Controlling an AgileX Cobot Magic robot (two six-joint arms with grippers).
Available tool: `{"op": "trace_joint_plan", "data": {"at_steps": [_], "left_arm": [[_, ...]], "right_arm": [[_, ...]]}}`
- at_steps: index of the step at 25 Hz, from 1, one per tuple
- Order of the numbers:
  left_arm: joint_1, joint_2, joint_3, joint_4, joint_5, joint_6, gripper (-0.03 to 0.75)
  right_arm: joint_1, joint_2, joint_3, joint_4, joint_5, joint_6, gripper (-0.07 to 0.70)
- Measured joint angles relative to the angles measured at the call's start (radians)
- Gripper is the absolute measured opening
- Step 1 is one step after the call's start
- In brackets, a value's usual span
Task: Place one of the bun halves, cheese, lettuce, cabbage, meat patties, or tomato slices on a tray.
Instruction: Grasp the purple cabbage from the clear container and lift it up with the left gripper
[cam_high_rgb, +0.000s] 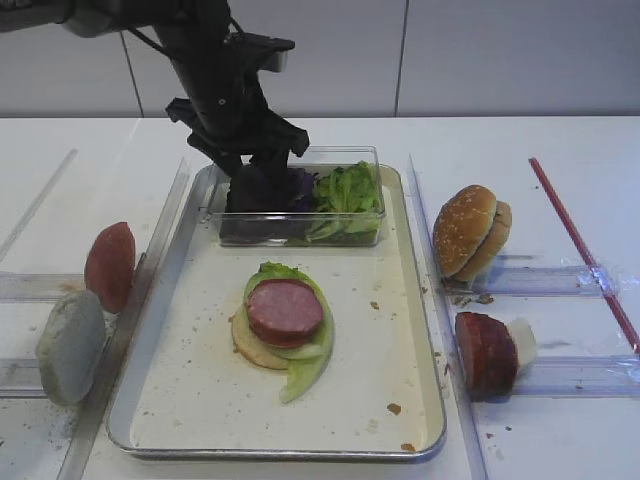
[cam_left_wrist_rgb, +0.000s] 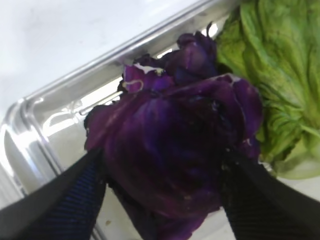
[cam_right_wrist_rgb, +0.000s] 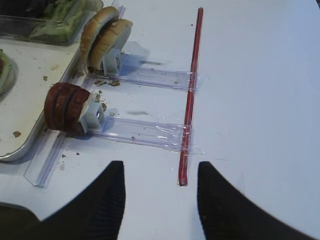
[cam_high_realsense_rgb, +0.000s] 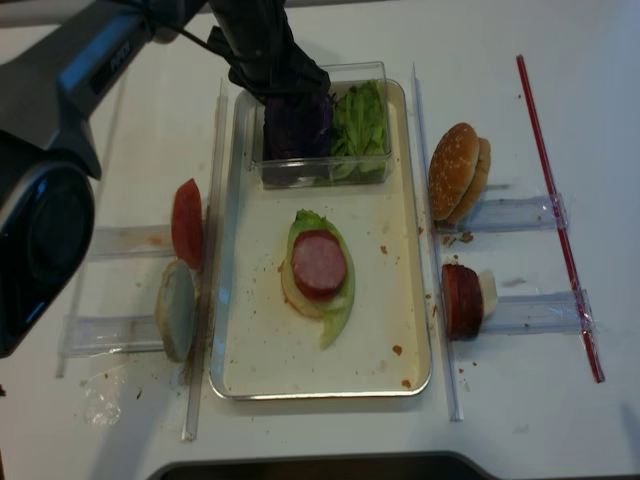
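Cabbage (cam_left_wrist_rgb: 175, 150): dark purple, crinkled leaf, bunched at the left end of the clear box, directly beside the lettuce (cam_high_rgb: 347, 192), which is light green, frilly and fills the right end. A further lettuce leaf (cam_high_rgb: 305, 368) lies flat mid-tray, under a round pink meat patty (cam_high_rgb: 284, 310) and over a pale bun base. Tray (cam_high_rgb: 175, 380): rectangular silver metal, raised rim, cream crumb-speckled floor. Bun halves (cam_high_rgb: 470, 232): golden-tan, sesame-dotted, standing on edge in a holder right of the tray, touching each other. More dark patties (cam_high_rgb: 486, 353) stand on edge below them.
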Motion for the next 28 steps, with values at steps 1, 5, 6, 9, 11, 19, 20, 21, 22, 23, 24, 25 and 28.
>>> {"op": "trace_joint_plan", "data": {"at_steps": [1,5,6,9,11,19,20,21,22,23,24,25,28], "left_arm": [[0.000,0.009,-0.001,-0.002,0.000,0.003,0.439],[0.000,0.029,-0.001,-0.008,-0.005,0.011,0.438],[0.000,0.029,-0.001,-0.008,-0.007,0.011,0.435],[0.000,0.029,-0.001,-0.011,-0.016,0.011,0.410],[0.000,0.031,-0.001,-0.013,-0.016,0.011,0.376],[0.002,0.047,-0.004,-0.023,-0.016,0.011,0.216],[0.002,0.049,-0.004,-0.023,-0.016,0.011,0.190],[0.002,0.049,-0.004,-0.023,-0.016,0.011,0.155],[0.002,0.049,-0.004,-0.023,-0.016,0.011,0.116],[0.002,0.049,-0.004,-0.023,-0.016,0.011,0.084],[0.002,0.049,-0.006,-0.023,-0.016,0.011,0.046],[0.002,0.049,-0.005,-0.023,-0.016,0.012,0.015],[0.002,0.049,-0.007,-0.025,-0.016,0.012,0.000]], "right_arm": [[0.000,0.000,0.000,0.000,0.000,0.000,0.349],[0.000,0.000,0.000,0.000,0.000,0.002,0.349],[0.000,0.000,0.000,0.000,0.000,0.002,0.349],[0.000,0.000,0.000,0.000,0.000,0.002,0.349],[0.000,0.000,0.000,0.000,0.000,0.002,0.349],[0.000,0.000,0.000,-0.008,0.000,0.015,0.348],[0.000,0.000,0.000,-0.008,0.000,0.017,0.348],[0.000,0.000,0.000,-0.010,0.000,0.018,0.348],[0.000,0.000,0.000,-0.010,0.000,0.019,0.348],[0.000,0.000,0.000,-0.010,0.000,0.019,0.348],[0.000,0.000,0.000,-0.012,0.000,0.019,0.348],[0.000,0.000,0.000,-0.012,0.000,0.019,0.348],[0.000,0.000,0.000,-0.012,0.000,0.019,0.348]]}}
